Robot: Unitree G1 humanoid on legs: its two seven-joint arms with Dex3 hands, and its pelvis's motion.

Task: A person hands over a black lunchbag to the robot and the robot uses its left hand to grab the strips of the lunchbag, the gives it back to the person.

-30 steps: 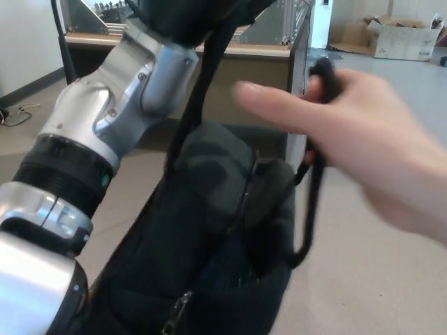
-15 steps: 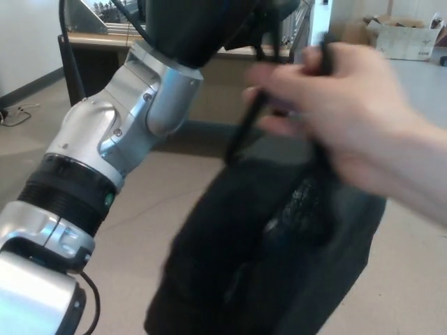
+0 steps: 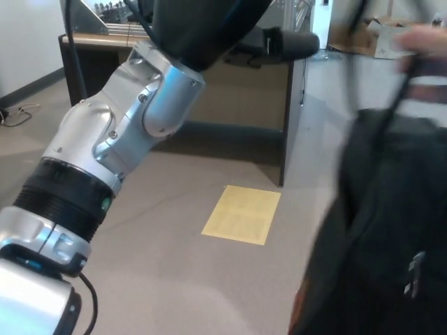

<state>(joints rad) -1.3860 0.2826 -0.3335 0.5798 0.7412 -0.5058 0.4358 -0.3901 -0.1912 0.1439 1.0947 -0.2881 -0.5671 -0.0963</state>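
Note:
The black lunchbag [image 3: 380,237] hangs blurred at the right edge of the head view, its straps [image 3: 392,105] running up into a person's hand [image 3: 422,40] at the top right. My left hand [image 3: 230,28] is raised at the top centre, partly cut off by the frame. One black finger [image 3: 290,44] sticks out to the right with nothing in it. The bag and its straps are well apart from my hand. My silver left forearm [image 3: 115,143] slants up from the lower left.
A wooden desk [image 3: 241,91] with a dark side panel stands behind my arm. A yellow sheet [image 3: 242,214] lies on the tan floor in front of it. A cable [image 3: 14,115] lies at the far left.
The person has pulled the lunchbag away to the right, out from under my hand. The straps have left my left hand, and the floor beneath now shows. My arm has stayed raised.

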